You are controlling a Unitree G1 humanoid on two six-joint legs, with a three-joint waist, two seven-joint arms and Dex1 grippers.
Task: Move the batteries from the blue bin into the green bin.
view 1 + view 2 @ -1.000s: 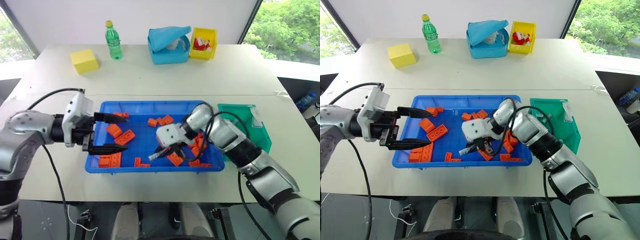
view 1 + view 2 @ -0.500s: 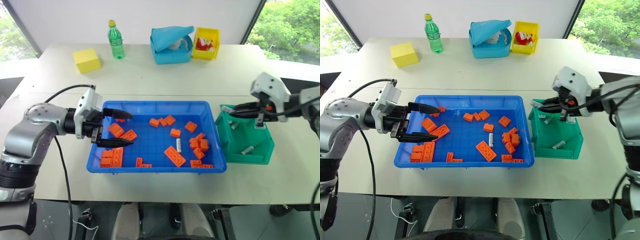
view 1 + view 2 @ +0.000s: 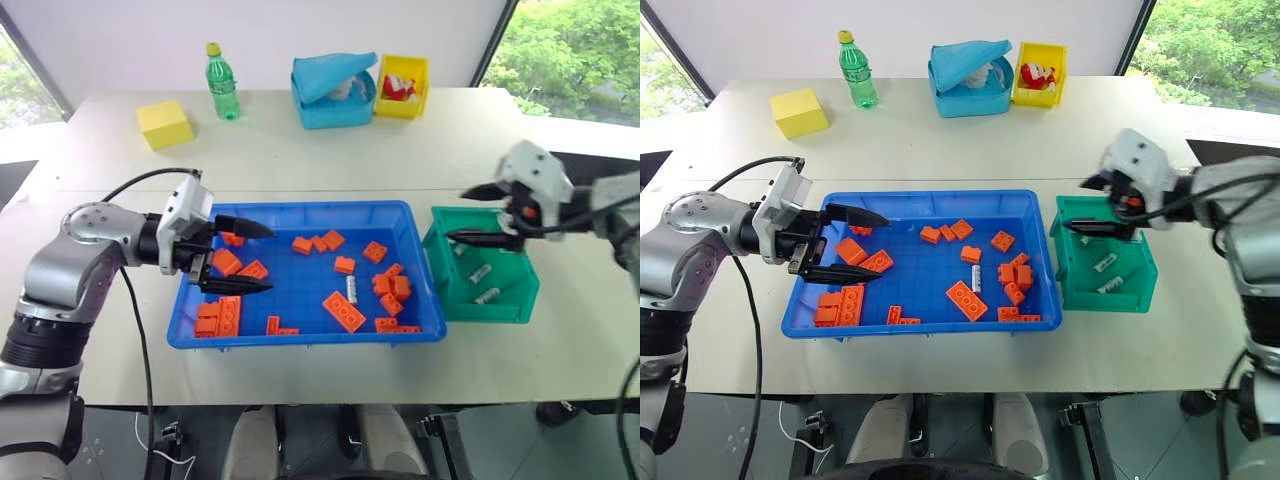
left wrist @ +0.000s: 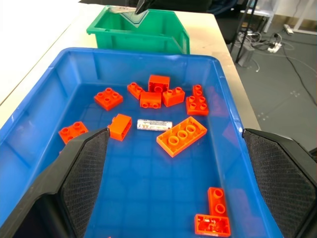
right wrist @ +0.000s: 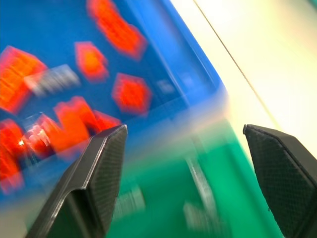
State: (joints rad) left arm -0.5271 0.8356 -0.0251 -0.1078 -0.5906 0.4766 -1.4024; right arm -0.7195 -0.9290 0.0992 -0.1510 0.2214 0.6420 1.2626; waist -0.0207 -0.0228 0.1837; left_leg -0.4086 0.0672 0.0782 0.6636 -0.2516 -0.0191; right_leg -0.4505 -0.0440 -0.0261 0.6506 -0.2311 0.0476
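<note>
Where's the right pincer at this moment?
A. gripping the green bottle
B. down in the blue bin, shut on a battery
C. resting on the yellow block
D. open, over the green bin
D: the right pincer hangs with its fingers spread over the green bin, where three batteries lie.

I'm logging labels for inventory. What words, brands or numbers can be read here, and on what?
None can be read.
Green bottle: label too small to read.
Battery in the blue bin: print too blurred to read.
Green bin: no readable marking.
</note>
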